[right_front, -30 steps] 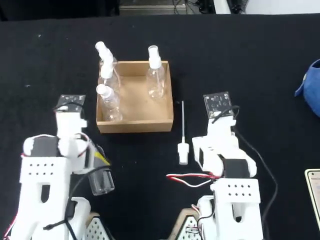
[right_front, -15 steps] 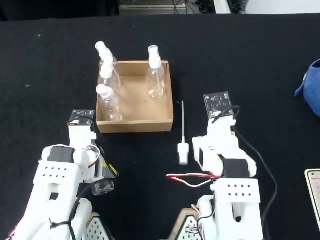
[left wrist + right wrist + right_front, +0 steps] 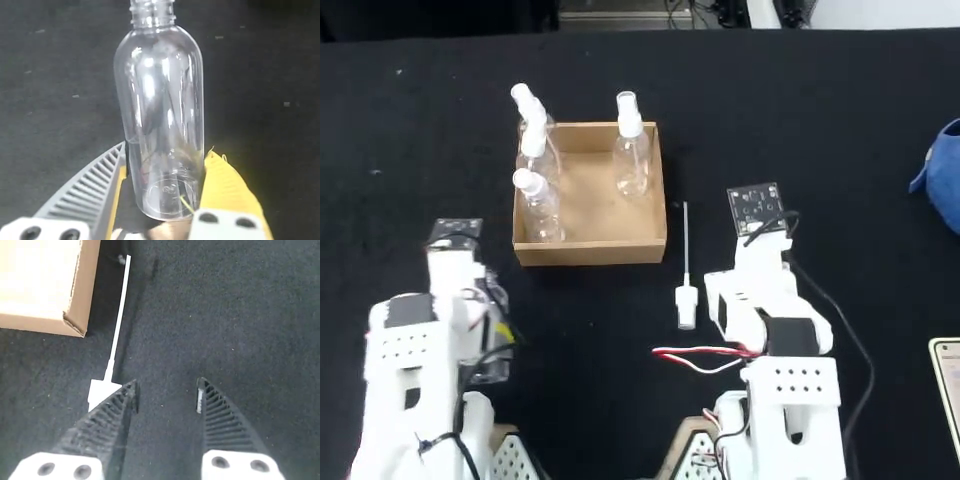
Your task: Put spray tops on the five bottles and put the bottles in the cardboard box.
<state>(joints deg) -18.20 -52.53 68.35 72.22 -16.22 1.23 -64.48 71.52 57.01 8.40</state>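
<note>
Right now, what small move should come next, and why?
Probably shift the right gripper sideways onto the spray top and close. Its jaws stand open just beside the top, and the left gripper holds an uncapped bottle.

The bottle is clear glossy plastic, smooth, with bright glints along its wall. The left hand holding it has one grey matt plastic finger with a ribbed face and one smooth yellow finger. The right hand has two dark matt plastic fingers, ribbed on their inner faces. The spray top is smooth white plastic with a thin white tube. The box is plain brown matt cardboard. The tabletop is covered in black matt cloth, slightly fuzzy and flecked with lint. The arms are smooth white plastic
</note>
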